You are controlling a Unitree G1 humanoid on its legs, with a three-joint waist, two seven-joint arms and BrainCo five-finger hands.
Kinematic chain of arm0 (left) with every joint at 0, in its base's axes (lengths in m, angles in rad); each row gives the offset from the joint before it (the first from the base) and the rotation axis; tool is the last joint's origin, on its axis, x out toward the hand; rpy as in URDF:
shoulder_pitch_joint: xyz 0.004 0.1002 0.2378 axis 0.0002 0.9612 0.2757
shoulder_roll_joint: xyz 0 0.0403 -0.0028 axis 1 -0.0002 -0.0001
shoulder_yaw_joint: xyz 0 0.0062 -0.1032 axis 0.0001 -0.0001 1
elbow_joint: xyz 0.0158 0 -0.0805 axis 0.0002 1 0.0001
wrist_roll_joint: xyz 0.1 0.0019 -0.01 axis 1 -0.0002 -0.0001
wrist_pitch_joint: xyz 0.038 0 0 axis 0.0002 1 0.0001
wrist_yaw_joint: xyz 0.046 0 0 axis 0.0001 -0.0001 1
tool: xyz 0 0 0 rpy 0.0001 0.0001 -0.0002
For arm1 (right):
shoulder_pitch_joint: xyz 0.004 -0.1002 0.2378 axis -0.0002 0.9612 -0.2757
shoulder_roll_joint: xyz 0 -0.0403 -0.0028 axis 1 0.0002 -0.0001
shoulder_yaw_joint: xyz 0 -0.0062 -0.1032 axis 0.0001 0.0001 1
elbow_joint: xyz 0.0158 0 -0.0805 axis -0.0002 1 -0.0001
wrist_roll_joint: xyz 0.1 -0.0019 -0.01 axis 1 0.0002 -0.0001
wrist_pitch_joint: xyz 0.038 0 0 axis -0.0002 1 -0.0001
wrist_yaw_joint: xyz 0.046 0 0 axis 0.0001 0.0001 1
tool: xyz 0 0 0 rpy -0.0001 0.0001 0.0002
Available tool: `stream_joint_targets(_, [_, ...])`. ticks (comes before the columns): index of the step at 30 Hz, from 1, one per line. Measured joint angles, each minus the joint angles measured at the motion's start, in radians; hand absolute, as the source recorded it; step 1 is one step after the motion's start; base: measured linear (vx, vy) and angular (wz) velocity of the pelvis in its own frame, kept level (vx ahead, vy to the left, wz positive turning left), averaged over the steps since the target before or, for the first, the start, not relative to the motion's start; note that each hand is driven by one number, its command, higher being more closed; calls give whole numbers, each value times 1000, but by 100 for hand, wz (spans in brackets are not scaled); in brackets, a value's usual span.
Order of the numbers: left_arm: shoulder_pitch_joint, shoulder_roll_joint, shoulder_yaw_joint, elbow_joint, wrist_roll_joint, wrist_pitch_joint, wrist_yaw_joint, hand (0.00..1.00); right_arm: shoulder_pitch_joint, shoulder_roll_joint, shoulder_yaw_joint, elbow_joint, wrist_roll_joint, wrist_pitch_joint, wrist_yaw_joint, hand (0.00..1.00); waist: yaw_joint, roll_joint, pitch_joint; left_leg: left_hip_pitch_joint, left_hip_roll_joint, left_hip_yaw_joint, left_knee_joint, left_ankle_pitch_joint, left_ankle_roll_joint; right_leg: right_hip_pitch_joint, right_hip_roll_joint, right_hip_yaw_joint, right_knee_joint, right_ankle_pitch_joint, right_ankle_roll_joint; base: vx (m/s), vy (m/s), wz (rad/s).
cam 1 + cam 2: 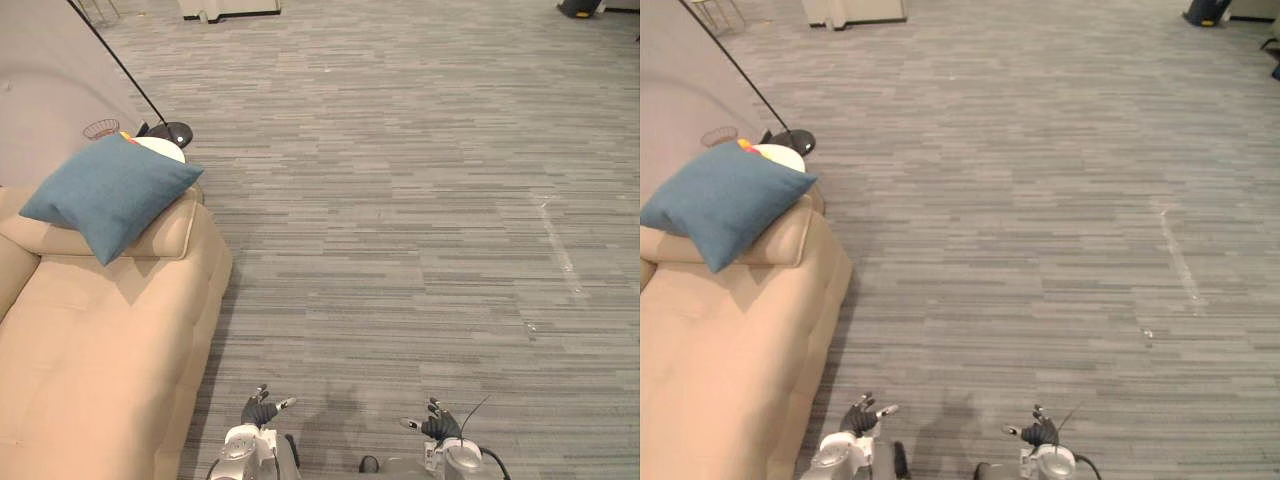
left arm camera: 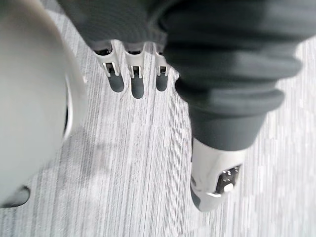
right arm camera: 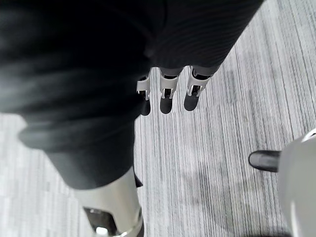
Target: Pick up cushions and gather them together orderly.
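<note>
A blue cushion (image 1: 110,194) leans tilted on the armrest of a beige sofa (image 1: 90,340) at the left. My left hand (image 1: 260,409) hangs low near the sofa's front corner, far below the cushion, with its fingers (image 2: 129,79) straight and nothing in them. Further right, over bare carpet, my right hand (image 1: 438,423) is also open, its fingers (image 3: 168,96) relaxed and holding nothing.
Behind the sofa's armrest stand a floor lamp with a round black base (image 1: 168,132), a small wire basket (image 1: 100,128) and a white round object (image 1: 160,148). Grey striped carpet (image 1: 400,200) stretches ahead and to the right. Furniture bases sit at the far edge.
</note>
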Motion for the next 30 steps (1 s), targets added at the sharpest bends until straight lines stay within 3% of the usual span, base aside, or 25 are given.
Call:
stream_joint_targets(1, [-4, 5, -8, 3, 0, 1, 0, 0, -2, 5, 1, 7, -1, 1, -3, 0, 10, -7, -2, 16, -18, -4, -7, 74, 71, 24, -9, 13, -8, -10, 17, 538, 162, 2])
stream_joint_targets(2, [-8, 18, -10, 10, 0, 2, 0, 0, -5, 20, 2, 8, -1, 0, -4, 0, 4, -32, -9, 23, -42, -5, -15, 65, 86, 25, -34, 7, -8, -1, 38, 449, 130, 12])
stream_joint_targets(4, [-8, 32, -9, 10, 1, 7, -3, 0, 0, 41, 4, 10, -3, 0, -2, 0, 6, -62, -23, 26, -69, -5, 11, 22, 109, 25, -60, 29, 27, 20, 72, 420, 134, 28])
stream_joint_targets(5, [-7, 32, -9, 10, 1, 8, -4, 0, 0, 41, 4, 12, -6, 0, 1, 0, 7, -61, -22, 39, -73, -10, 50, -24, 116, 14, -67, 45, 111, 19, 73, 423, 147, 18])
stream_joint_targets(6, [-6, 34, -9, 11, 1, 9, -4, 0, 1, 41, 4, 14, -12, 0, 3, 0, 7, -60, -23, 65, -78, -14, 61, -50, 119, -7, -73, 51, 212, 17, 77, 424, 160, 13])
stream_joint_targets(8, [-4, 44, -27, 38, 4, 15, -4, 0, 7, 41, 3, 19, -20, 0, 10, 0, -4, -58, -21, 167, -99, -48, 42, -97, 127, -112, -101, 65, 559, 12, 137, 470, 134, 35])
stream_joint_targets(9, [1, 59, -49, 54, 15, 16, -4, 0, 19, 40, 3, 14, -20, 0, 11, 0, -12, -56, -23, 233, -108, -75, 14, -114, 129, -165, -99, 58, 676, -45, 120, 417, 76, 52])
stream_joint_targets(10, [8, 64, -50, 57, 20, 15, -4, 0, 21, 38, 6, 7, -20, -1, 11, 0, -12, -52, -26, 258, -111, -86, 0, -117, 130, -192, -97, 50, 693, -63, 105, 415, 33, 53])
stream_joint_targets(13, [11, 71, -48, 69, 20, 15, -3, 0, 21, 37, 9, 1, -19, -4, 10, 0, -39, -49, -30, 320, -111, -168, -39, -123, 138, -296, -58, 33, 572, -113, 51, 327, -34, 81])
stream_joint_targets(15, [9, 56, -47, 69, 20, 14, -3, 0, 8, 26, 9, 0, -19, -5, 10, 0, -48, -36, -22, 350, -84, -220, -43, -142, 126, -354, -22, 68, 432, -95, 48, 374, -132, 88])
stream_joint_targets(17, [14, 51, -34, 67, 20, 13, -2, 0, 9, 24, 9, -1, -19, -7, 10, 0, -49, -28, -20, 380, -65, -258, -41, -163, 106, -374, -3, 110, 292, -7, 53, 320, -179, 75])
stream_joint_targets(19, [25, 50, 5, 64, 20, 12, -2, 0, 26, 37, 9, 0, -19, -8, 9, 0, -50, -60, -32, 402, -69, -303, -5, -228, 68, -382, -18, 169, 202, 128, 51, 359, -332, 76])
stream_joint_targets(20, [30, 43, 25, 67, 20, 13, -2, 0, 32, 40, 8, -2, -18, -8, 10, 0, -52, -65, -38, 416, -56, -326, 22, -259, 51, -372, -12, 155, 243, 155, 27, 265, -288, 58])
stream_joint_targets(23, [40, -2, 71, 59, 24, 12, -3, 0, 39, 30, -1, -12, -18, -11, 10, 0, -52, -23, -57, 388, -12, -330, 118, -278, 18, -347, 0, 72, 283, 64, 1, 327, -312, 67])
stream_joint_targets(24, [40, -12, 74, 47, 25, 12, -3, 0, 42, 28, -1, -20, -18, -10, 10, 0, -53, -17, -54, 356, -3, -322, 186, -286, 2, -331, 2, 53, 278, 55, -5, 255, -245, 83])
stream_joint_targets(26, [43, -45, 111, 9, 31, 13, -5, 0, 58, 19, 2, -42, -18, -5, 10, 0, -44, -5, -48, 211, 71, -208, 497, -299, -64, -262, 18, -21, 255, 22, -25, 228, -213, 79])
stream_joint_targets(28, [49, -48, 111, -7, 31, 11, -4, 0, 62, 20, 2, -40, -17, -3, 10, 0, -40, -2, -46, 177, 147, -46, 576, -306, -42, -184, 19, -74, 222, 14, -41, 222, -135, 69])
stream_joint_targets(30, [50, -49, 110, -13, 31, 10, -4, 0, 61, 26, 2, -40, -16, -3, 12, 0, -35, -9, -50, 157, 164, 66, 514, -321, -12, -136, 6, -100, 170, 14, -35, 202, -69, 56])
